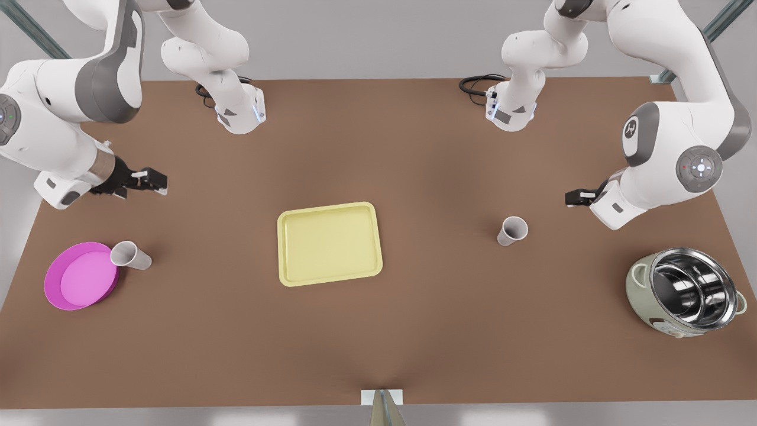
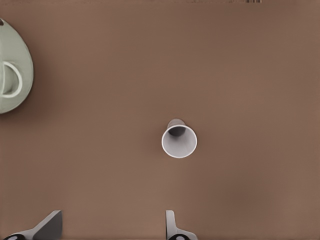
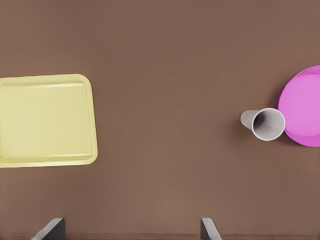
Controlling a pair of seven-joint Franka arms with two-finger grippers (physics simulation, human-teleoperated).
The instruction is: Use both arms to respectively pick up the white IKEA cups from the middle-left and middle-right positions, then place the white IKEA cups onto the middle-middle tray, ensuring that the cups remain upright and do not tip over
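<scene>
Brown and plain, the table [image 1: 414, 331] carried all the things, with a grey wall behind it. At the front view's left, the right gripper [image 1: 155, 181] hung above the table, well apart from anything, and its two fingers [image 3: 54, 227] were spread wide with nothing between them. Below it in that view, a round pink plate [image 1: 80, 278] lay near the table's edge. One white cup [image 1: 130, 255] stood upright just beside the plate, touching or almost touching its rim; I could not tell which. In the right wrist view this cup [image 3: 265, 123] and the plate [image 3: 302, 107] were close together in the same way.

In the middle of the table lay the yellow tray [image 1: 329, 244], flat and with nothing on it. It was well apart from both cups.

Toward the front view's right, the second white cup [image 1: 512, 230] stood upright on the bare table, between the tray and the left gripper [image 1: 572, 197]. That gripper hung above the table near this cup, not touching it. In the left wrist view its fingers [image 2: 50, 226] were spread, and the cup [image 2: 179, 140] was seen ahead of them. At the far right stood a pale green cooker [image 1: 680, 293] with a shiny metal bowl inside.
</scene>
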